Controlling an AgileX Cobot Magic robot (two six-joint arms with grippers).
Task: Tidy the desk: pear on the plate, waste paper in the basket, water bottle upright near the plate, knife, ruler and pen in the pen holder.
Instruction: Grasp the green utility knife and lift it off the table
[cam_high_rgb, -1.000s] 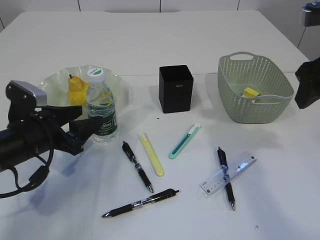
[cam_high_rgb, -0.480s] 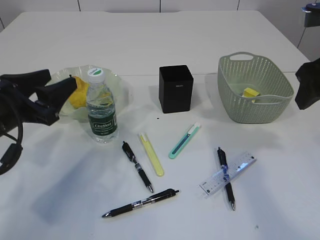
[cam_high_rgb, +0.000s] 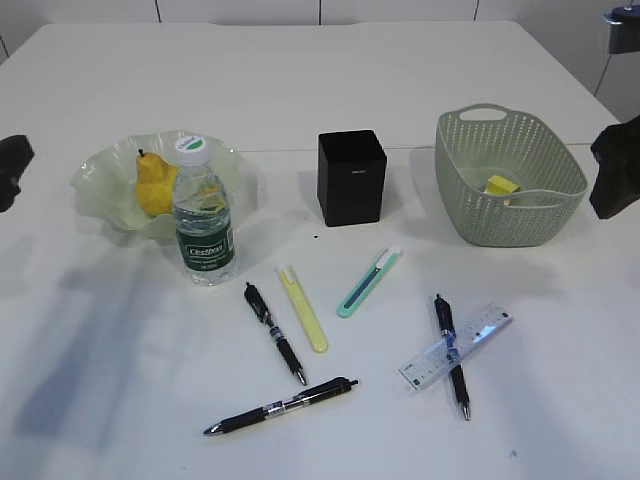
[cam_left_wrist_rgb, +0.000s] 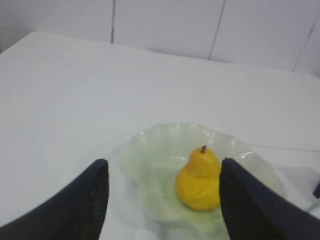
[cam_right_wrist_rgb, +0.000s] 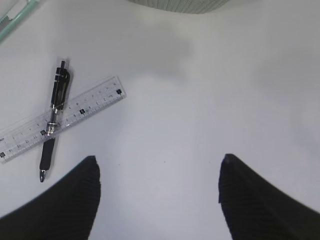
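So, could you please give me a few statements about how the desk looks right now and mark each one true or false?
1. The pear sits on the plate. True.
2. The water bottle lies on its side. False: it stands upright beside the plate.
3. The pen holder has the ruler in it. False: the ruler lies on the table, crossed with a pen.
4. The yellow paper is inside the basket. True.
5. The left gripper grips the pear. False: it is open and apart from it.

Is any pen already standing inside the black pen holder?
No, all three pens still lie on the table, in front of the pen holder.
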